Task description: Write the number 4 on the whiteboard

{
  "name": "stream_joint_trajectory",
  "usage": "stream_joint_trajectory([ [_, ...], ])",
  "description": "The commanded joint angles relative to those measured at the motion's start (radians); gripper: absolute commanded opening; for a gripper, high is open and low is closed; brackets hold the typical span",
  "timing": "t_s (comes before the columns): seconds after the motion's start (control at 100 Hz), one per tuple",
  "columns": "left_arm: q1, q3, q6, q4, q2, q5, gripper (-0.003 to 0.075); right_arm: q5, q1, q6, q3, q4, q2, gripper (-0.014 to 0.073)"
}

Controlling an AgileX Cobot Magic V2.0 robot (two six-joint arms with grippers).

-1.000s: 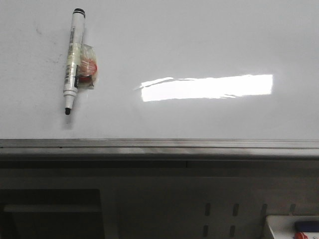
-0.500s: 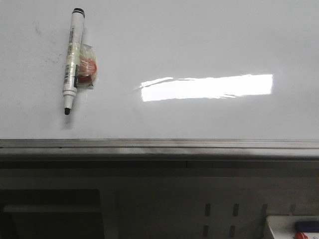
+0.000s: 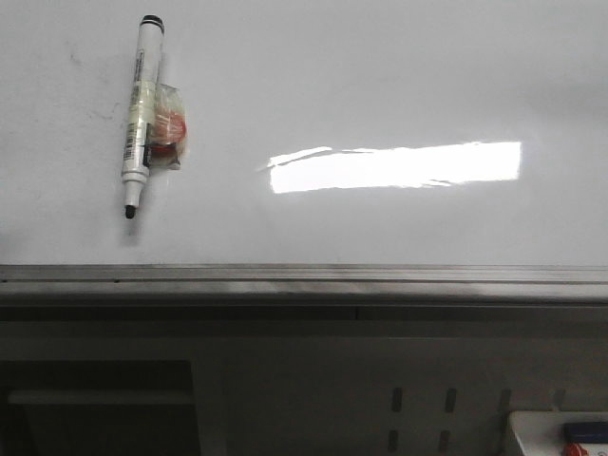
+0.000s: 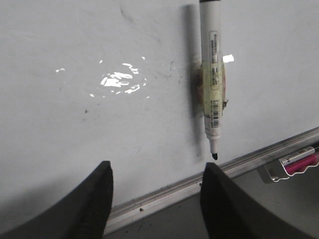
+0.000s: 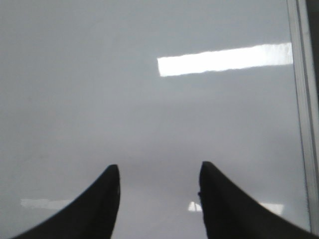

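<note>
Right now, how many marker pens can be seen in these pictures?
2. One white uncapped marker pen lies on the glossy whiteboard, front view's upper left. A pink marker sits in a tray below the board's edge. Others may be hidden.

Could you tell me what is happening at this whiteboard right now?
Nothing is being handled yet. The whiteboard bears no number, only faint smudges. An uncapped marker lies on it, tip toward the metal edge strip. The left end effector and right end effector are both open and empty.
</note>
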Motion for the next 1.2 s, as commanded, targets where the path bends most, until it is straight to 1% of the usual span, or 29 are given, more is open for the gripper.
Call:
stream_joint_trajectory([
  [0.0,-0.045,-0.072,0.006,-0.028,0.061,-0.041,0.0353,-0.055,0.016,-0.016,-0.043,0.035,0.032,0.0395],
  [0.11,-0.130,-0.092,-0.004,-0.034,0.122,-0.072,0.0353,-0.042,0.038,-0.016,-0.043,0.045,0.043,0.0395],
  [0.23,-0.214,-0.093,-0.039,-0.043,0.175,-0.164,0.0353,-0.042,0.056,-0.016,-0.043,0.045,0.049,0.0395],
  [0.28,-0.246,-0.093,-0.054,-0.048,0.188,-0.202,0.0353,-0.042,0.061,-0.016,-0.043,0.045,0.049,0.0395],
  [0.39,-0.293,-0.093,-0.056,-0.086,0.220,-0.239,0.0353,-0.042,0.062,-0.016,-0.043,0.045,0.049,0.0395],
  [0.54,-0.327,-0.093,-0.056,-0.088,0.289,-0.292,0.0353,-0.042,0.062,-0.016,-0.043,0.045,0.049,0.0395],
  [0.76,-0.327,-0.095,-0.056,-0.093,0.365,-0.345,0.0348,-0.040,0.062,-0.016,-0.043,0.047,0.049,0.0395],
  [0.83,-0.327,-0.095,-0.056,-0.093,0.383,-0.345,0.0317,-0.038,0.062,-0.016,-0.043,0.054,0.049,0.0395],
  [0.89,-0.327,-0.095,-0.056,-0.093,0.400,-0.344,0.0257,-0.033,0.062,-0.016,-0.043,0.058,0.049,0.0395],
  [0.9,-0.327,-0.095,-0.056,-0.093,0.400,-0.344,0.0257,-0.033,0.062,-0.016,-0.043,0.060,0.049,0.0395],
  [0.97,-0.327,-0.095,-0.056,-0.095,0.413,-0.339,0.0165,-0.029,0.062,-0.016,-0.043,0.065,0.049,0.0395],
  [1.02,-0.327,-0.095,-0.056,-0.097,0.417,-0.332,0.0073,-0.024,0.062,-0.016,-0.043,0.068,0.049,0.0395],
  [1.08,-0.327,-0.095,-0.056,-0.105,0.414,-0.320,-0.0019,-0.020,0.064,-0.016,-0.043,0.067,0.049,0.0395],
  [1.14,-0.327,-0.100,-0.056,-0.110,0.403,-0.306,-0.0020,-0.017,0.066,-0.018,-0.043,0.067,0.049,0.0395],
  [1.19,-0.327,-0.104,-0.053,-0.110,0.392,-0.292,-0.0020,-0.013,0.087,-0.054,-0.043,0.078,0.049,0.0394],
])
